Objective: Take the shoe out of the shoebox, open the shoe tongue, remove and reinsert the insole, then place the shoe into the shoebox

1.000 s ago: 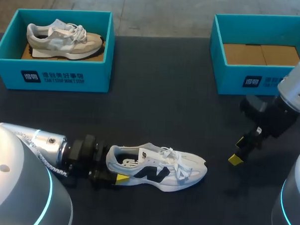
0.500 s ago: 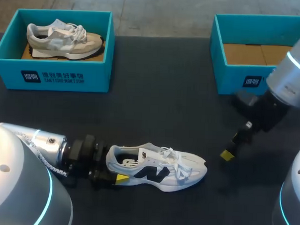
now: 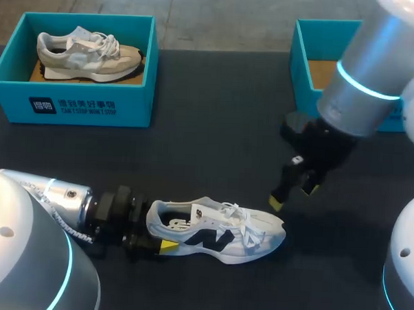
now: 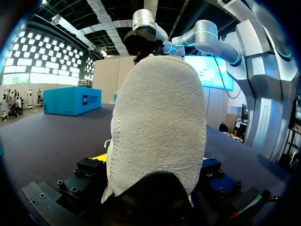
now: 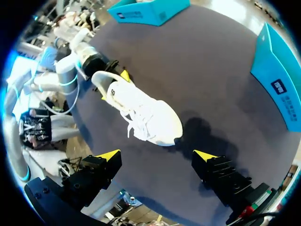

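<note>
- The white sneaker [image 3: 217,231] was found out of the empty shoebox [image 3: 300,70], laid upright on the table [image 3: 215,128]. The tongue and insole steps and the return to the box were judged not yet done.
- Its heel was clamped by the left gripper [image 3: 159,237].
- The right gripper [image 3: 293,196] was spread wide with nothing held, just above the toe.

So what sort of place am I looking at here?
Probably a robot test bench for shoe handling: the left gripper holds a white sneaker by the heel on a dark table, the right gripper hangs open near its toe, and a teal shoebox behind holds a beige sneaker.
</note>
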{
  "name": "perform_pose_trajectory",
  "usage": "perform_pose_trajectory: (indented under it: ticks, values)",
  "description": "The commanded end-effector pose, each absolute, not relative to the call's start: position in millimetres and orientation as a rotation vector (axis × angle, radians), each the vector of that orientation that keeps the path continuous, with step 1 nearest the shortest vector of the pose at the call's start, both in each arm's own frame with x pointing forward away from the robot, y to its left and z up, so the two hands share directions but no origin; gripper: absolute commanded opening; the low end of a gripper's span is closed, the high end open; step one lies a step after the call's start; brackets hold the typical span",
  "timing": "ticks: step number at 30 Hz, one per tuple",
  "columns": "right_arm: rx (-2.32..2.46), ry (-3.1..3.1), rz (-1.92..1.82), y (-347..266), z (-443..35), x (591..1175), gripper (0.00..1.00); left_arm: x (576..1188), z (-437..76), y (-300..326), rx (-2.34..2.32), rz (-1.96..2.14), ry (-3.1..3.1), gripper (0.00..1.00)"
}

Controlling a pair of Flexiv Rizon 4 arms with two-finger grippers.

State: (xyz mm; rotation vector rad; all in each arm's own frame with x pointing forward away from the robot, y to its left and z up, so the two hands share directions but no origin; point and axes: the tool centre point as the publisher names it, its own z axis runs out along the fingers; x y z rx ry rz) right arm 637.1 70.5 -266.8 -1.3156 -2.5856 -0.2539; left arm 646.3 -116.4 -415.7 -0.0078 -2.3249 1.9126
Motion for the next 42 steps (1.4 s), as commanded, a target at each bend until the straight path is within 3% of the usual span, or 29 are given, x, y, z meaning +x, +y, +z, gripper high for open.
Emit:
perform_pose_trajectory:
  ticks: [1, 8, 22, 33, 42]
  values:
    - [-1.396, -2.627, -0.176, 92, -270, 639, 1.0, 645, -416, -115, -0.007, 1.912, -2.326, 0.0]
    - [-1.744, -2.492, -0.13, 109, -272, 628, 1.0, 645, -416, -115, -0.007, 1.912, -2.326, 0.0]
    - [-1.732, -2.491, -0.179, 110, -272, 626, 1.0, 645, -416, -115, -0.007, 1.912, -2.326, 0.0]
    - [-2.041, -2.513, 0.178, 180, -261, 624, 1.0, 645, -416, -115, -0.007, 1.912, -2.326, 0.0]
    - [-2.125, -2.567, 0.197, 202, -268, 622, 1.0, 645, -416, -115, -0.007, 1.912, -2.326, 0.0]
